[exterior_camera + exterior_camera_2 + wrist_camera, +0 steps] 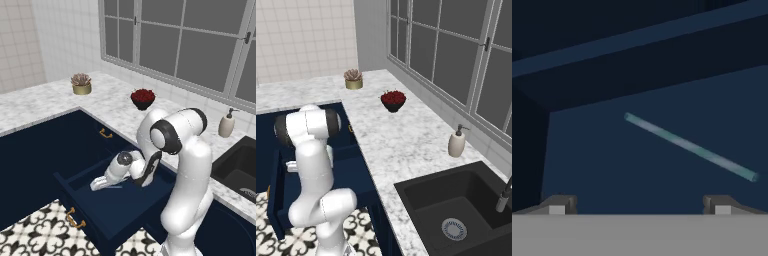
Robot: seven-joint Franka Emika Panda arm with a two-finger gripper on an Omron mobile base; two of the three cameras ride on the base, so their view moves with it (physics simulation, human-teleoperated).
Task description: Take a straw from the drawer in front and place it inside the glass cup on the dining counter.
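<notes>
White arm (313, 170) over open navy drawer (351, 172), black sink (456, 210) right

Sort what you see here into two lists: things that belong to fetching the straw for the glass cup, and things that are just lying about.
Belongs to the job:
- drawer, pulled open
- straw, lying flat on the drawer floor
- gripper, open, reaching into the drawer

Just lying about:
- bowl of red fruit
- small plant pot
- soap dispenser
- black sink
</notes>
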